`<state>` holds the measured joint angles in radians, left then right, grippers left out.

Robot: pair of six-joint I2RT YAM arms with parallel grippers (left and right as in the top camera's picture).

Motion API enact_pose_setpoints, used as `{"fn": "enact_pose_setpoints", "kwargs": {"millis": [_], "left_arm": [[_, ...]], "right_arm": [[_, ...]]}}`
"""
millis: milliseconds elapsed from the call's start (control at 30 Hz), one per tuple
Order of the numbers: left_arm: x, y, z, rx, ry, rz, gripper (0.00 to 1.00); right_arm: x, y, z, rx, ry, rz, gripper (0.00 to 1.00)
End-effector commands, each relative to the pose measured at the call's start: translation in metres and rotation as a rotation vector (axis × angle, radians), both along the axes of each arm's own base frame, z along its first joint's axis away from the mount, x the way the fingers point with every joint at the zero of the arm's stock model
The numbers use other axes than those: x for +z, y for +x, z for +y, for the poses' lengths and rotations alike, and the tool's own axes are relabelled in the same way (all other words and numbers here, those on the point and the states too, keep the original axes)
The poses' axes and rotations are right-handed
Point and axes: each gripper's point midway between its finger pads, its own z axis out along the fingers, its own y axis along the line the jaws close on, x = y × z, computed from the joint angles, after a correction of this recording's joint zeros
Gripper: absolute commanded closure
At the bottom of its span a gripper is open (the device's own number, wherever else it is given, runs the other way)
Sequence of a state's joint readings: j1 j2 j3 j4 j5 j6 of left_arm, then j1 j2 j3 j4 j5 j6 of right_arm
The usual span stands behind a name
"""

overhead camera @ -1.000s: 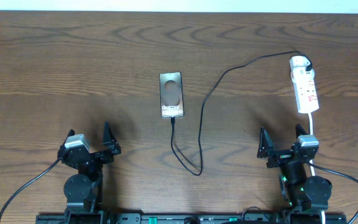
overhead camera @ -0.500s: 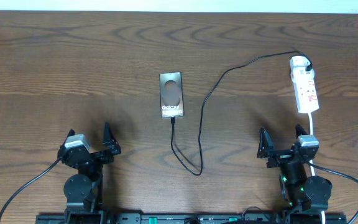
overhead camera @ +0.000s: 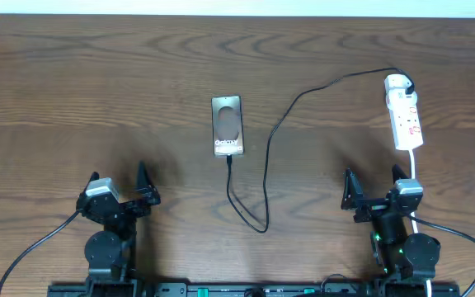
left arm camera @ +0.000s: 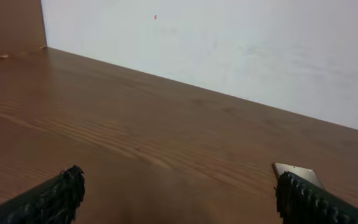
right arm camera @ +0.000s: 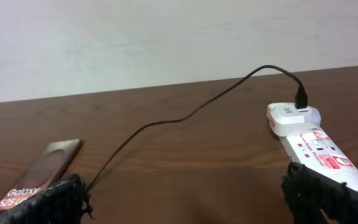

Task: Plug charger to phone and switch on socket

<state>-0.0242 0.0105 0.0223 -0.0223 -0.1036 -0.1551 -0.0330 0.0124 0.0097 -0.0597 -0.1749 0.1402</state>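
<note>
The phone (overhead camera: 227, 125) lies flat mid-table, brownish-gold with "Galaxy" lettering; it also shows in the right wrist view (right arm camera: 41, 173) and as a corner in the left wrist view (left arm camera: 297, 173). The black charger cable (overhead camera: 266, 157) runs from the phone's near edge, loops toward me, then arcs right to the white adapter (overhead camera: 397, 82) seated in the far end of the white socket strip (overhead camera: 406, 118), also seen in the right wrist view (right arm camera: 319, 154). My left gripper (overhead camera: 120, 190) and right gripper (overhead camera: 373, 194) sit open and empty near the front edge, apart from everything.
The socket's white cord (overhead camera: 414, 169) runs toward my right arm. A pale wall (right arm camera: 166, 43) stands behind the table's far edge. The robots' thick black cables trail at the front corners.
</note>
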Motion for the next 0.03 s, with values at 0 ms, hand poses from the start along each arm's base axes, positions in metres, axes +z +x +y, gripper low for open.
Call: {"fn": "enact_pose_setpoints", "kwargs": {"millis": [0], "left_arm": [[-0.0175,-0.0012,0.0026,0.012,0.019,0.056,0.0]], "right_arm": [[-0.0014,0.0,0.0,-0.003,-0.015,-0.002,0.01]]}}
